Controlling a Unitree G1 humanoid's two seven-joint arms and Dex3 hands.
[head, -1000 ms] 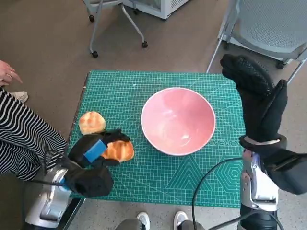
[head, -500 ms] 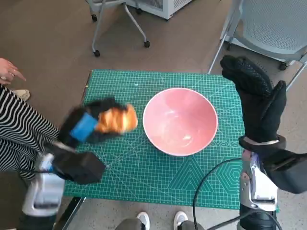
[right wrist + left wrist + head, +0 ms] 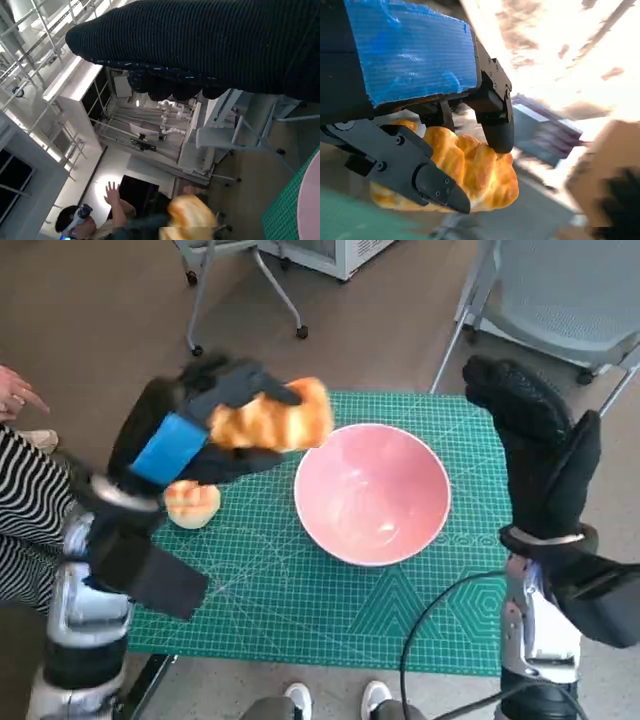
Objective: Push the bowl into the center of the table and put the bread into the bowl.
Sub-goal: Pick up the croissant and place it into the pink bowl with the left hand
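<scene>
— Start at the near edge. What do you see?

— The green cutting mat [image 3: 300, 610] covers the table, and a pair of white shoes [image 3: 335, 698] shows just below its near edge. On the right, the right hand [image 3: 540, 455] in its knitted glove stands upright beside the table's right edge, fingers raised and apart, holding nothing.

— And the bowl?

— The pink bowl [image 3: 371, 492] sits upright about the middle of the mat, a little toward the far right, nothing in it. It is apart from both hands.

— Where is the bread?

— The bread [image 3: 272, 418] is in the left hand [image 3: 195, 435], lifted clear of the mat, above the far left part of the table and just left of the bowl's rim. In the left wrist view the black fingers [image 3: 492, 117] clamp the golden loaf from both sides, so the grip is firm.

— Anything else on the table?

— A second small bun [image 3: 191, 503] lies on the mat at the left, under the raised forearm, touched by nothing.

— Farther off?

— A person in a striped garment [image 3: 25, 530] stands at the left, and chairs [image 3: 560, 300] stand on the floor beyond.
</scene>
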